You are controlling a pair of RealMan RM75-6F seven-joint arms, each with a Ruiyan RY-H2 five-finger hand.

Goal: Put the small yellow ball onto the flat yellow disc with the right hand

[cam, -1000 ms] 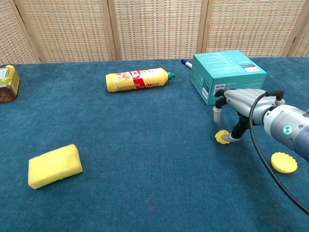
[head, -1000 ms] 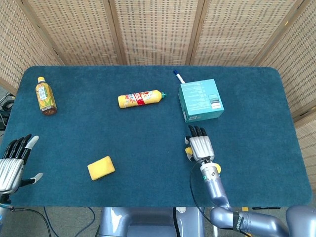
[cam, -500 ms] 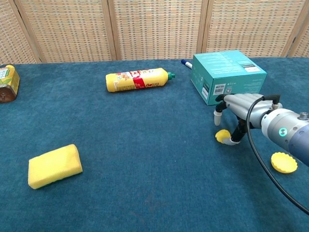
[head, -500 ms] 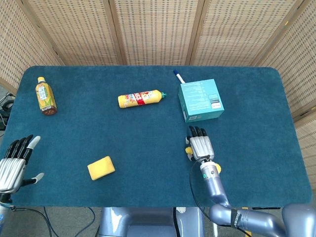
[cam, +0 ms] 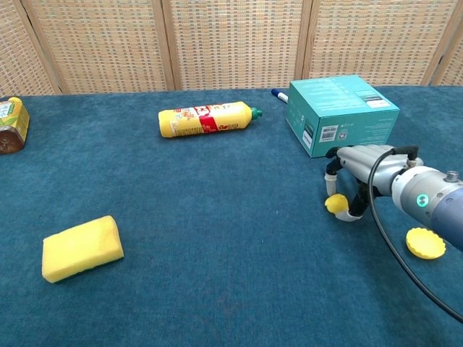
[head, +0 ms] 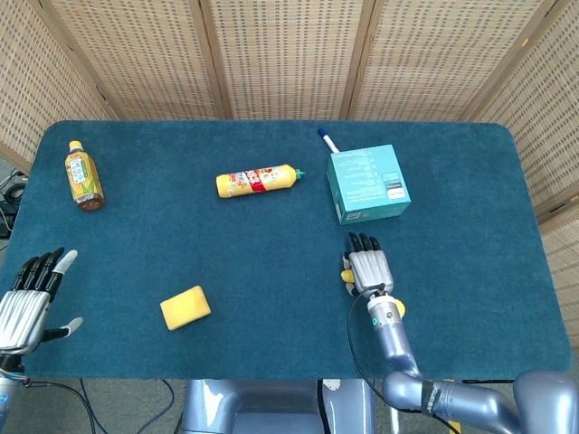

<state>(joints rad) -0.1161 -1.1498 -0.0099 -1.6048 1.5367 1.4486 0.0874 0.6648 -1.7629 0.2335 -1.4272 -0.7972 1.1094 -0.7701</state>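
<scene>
Small yellow ball (cam: 336,203) pinched low in the right hand (cam: 359,170), just over the table (cam: 217,188).
Flat yellow disc (cam: 425,243) lies near-right, half hidden by the wrist from above; left hand (head: 25,303) spread empty, partly cut off.

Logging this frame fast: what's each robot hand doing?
Left hand: open, holding nothing.
Right hand: pinching the ball.

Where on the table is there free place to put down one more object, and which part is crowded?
Bare cloth lies between the yellow sponge and the right hand, below the yellow squeeze bottle. More lies between that bottle and the tea bottle. It is crowded at the right: teal box, small yellow ball and flat yellow disc.
</scene>
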